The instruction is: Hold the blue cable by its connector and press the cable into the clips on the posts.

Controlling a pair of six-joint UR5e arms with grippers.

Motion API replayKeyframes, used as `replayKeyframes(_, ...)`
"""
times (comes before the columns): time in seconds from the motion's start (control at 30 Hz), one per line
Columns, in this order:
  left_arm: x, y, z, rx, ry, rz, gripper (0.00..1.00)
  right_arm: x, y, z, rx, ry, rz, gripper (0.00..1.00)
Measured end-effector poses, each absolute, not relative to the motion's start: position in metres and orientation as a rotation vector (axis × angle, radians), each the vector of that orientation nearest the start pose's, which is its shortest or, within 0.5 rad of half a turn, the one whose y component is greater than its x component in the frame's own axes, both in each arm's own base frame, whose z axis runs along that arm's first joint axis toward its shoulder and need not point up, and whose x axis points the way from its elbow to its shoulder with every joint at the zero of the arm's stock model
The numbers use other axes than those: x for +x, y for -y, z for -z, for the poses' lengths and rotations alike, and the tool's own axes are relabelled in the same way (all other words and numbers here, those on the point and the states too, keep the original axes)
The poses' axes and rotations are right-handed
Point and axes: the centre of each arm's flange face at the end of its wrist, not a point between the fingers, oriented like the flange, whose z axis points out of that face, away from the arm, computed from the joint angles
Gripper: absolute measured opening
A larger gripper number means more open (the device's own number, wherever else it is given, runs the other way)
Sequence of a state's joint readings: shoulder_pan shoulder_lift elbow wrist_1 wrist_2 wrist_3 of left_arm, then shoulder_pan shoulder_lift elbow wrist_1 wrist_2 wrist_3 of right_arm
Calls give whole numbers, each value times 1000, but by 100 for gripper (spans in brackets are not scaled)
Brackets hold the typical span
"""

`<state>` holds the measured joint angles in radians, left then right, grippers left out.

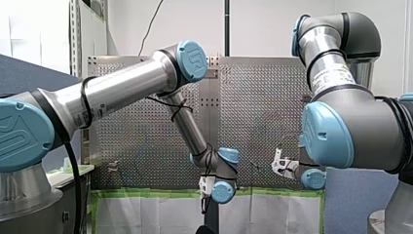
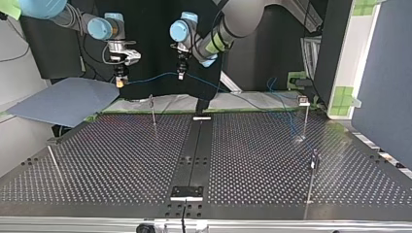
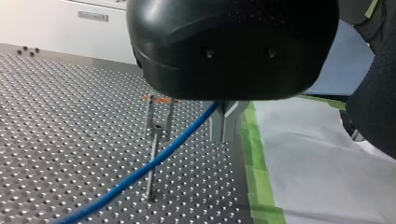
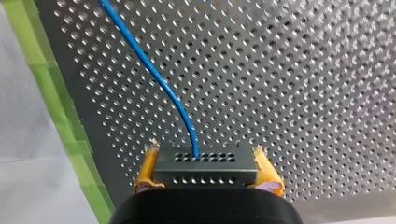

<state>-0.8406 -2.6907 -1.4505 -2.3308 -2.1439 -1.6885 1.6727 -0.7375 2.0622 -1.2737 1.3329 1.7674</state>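
Note:
The blue cable (image 2: pixel 150 77) hangs in the air between my two grippers, over the table's far edge in the top view. My right gripper (image 4: pixel 204 149) is shut with its yellow pads (image 4: pixel 145 170) on the cable's black connector (image 4: pixel 205 170); the cable (image 4: pixel 154 74) leads away from the connector over the perforated table. My left gripper (image 3: pixel 225 133) is shut on the cable (image 3: pixel 154 163) further along, and the cable slopes down from its fingers past a thin post with a clip (image 3: pixel 156 135). In the top view my right gripper (image 2: pixel 120 80) is left of my left gripper (image 2: pixel 180 74).
Thin posts stand on the perforated table (image 2: pixel 121 160) at the top view's far left (image 2: pixel 153 114), far right (image 2: pixel 306 116), near right (image 2: pixel 313 167) and near left (image 2: pixel 54 165). A blue-grey board (image 2: pixel 63 99) lies at the far left. Green tape (image 3: pixel 259 172) and white sheeting (image 3: pixel 327 172) border the table.

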Motion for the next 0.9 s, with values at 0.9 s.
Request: replayKeyframes(0.9,420,602,93,174,-1673,283,0,197,489,71,1528,1256,-1552,0)
